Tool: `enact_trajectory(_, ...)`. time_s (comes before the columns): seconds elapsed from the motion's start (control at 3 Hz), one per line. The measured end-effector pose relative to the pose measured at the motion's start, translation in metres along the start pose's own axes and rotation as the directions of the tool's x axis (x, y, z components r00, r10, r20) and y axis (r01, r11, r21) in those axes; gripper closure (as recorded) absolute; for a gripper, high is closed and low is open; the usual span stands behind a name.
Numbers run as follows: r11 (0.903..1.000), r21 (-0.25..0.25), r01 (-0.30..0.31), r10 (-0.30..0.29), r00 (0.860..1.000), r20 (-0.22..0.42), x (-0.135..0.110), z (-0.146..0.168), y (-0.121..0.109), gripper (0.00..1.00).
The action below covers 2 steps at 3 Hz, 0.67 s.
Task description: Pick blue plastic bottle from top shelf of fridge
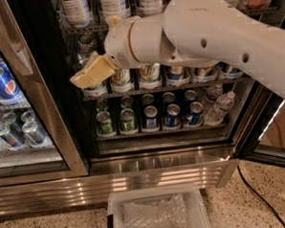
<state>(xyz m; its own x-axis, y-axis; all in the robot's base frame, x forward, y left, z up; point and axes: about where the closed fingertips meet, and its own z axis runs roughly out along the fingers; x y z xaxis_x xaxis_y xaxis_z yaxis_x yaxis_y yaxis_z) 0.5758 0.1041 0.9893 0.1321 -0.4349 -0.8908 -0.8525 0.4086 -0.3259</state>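
1. Camera view: the gripper (90, 74), a cream wedge on a smooth, rounded white arm (215, 30), hangs inside the open fridge (154, 164), in front of the left end of the middle rack (146, 91). It is spread.
2. The blue plastic bottle (76, 5) stands on the top shelf (88, 29), above the gripper and apart from it. It is the leftmost of three white-labelled bottles in clear trays (112, 14).
3. The shelf is black wire, and the fridge base is brushed steel.
4. The front row of the lowest rack holds two green cans (104, 122) and three blue cans (172, 115).
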Motion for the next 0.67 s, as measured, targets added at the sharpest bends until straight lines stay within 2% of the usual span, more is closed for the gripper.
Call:
enact_trajectory(0.33, 0.9974, -0.048, 0.054, -0.051, 0.997, 0.059, -0.034, 0.024, 0.017, 0.00)
enact_trajectory(0.67, 0.9929, -0.009, 0.118, -0.118, 0.991, 0.060, -0.068, 0.037, 0.049, 0.00)
